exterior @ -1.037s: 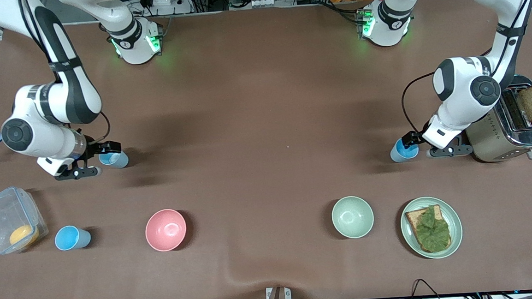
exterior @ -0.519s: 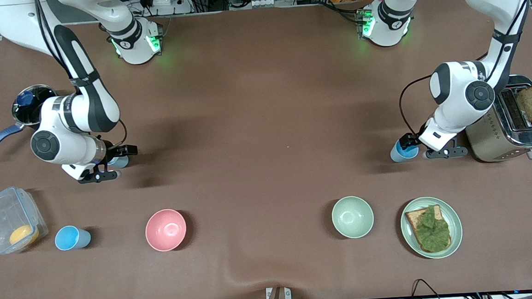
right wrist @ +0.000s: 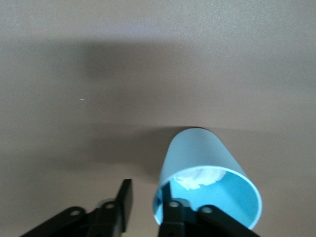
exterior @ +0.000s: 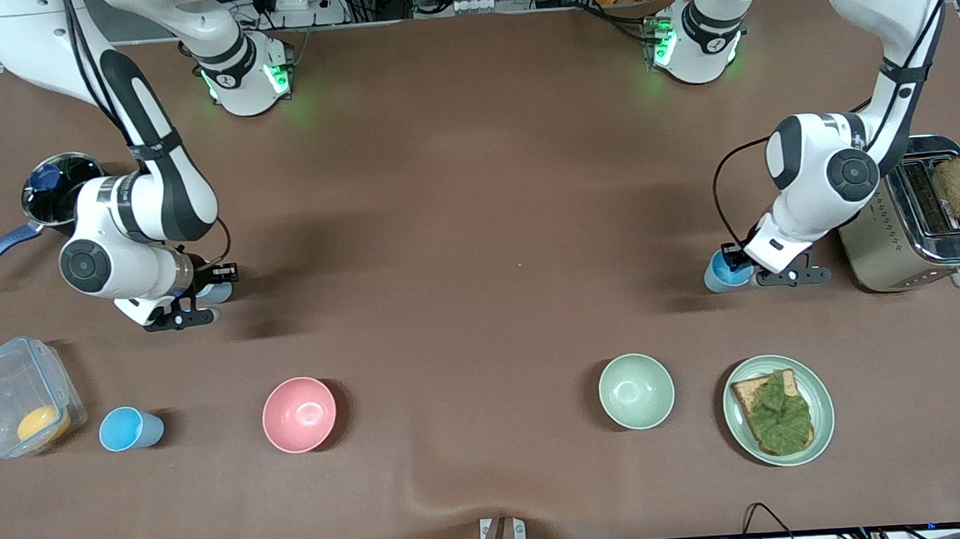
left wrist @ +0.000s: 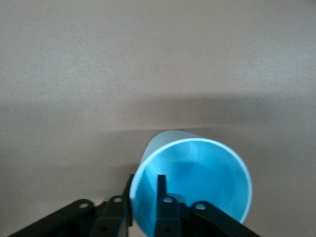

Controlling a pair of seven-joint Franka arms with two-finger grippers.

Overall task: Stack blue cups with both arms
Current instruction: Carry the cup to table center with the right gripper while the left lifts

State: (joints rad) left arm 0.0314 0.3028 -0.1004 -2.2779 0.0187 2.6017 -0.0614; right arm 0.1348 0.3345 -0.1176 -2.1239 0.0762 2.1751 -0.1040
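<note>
Front view: the left claw (exterior: 738, 264) is low at the toaster-side cup (exterior: 719, 273), which stands on the counter (exterior: 477, 220) at 9 o'clock of the toaster (exterior: 915, 222). The right claw (exterior: 198, 293) is at the pan-side cup (exterior: 216, 292), 4 o'clock of the pan (exterior: 58, 191). A spare cup (exterior: 130, 428) stands apart – 9 o'clock of the pink bowl (exterior: 299, 414).

Left wrist view: the claw (left wrist: 144, 180) is at the cup's (left wrist: 197, 182) rim; whether it is clenched, I cannot tell.

Right wrist view: the claw (right wrist: 147, 190) is closing – one finger (right wrist: 126, 197) clear of the wall, the other inside the cup (right wrist: 197, 158).
</note>
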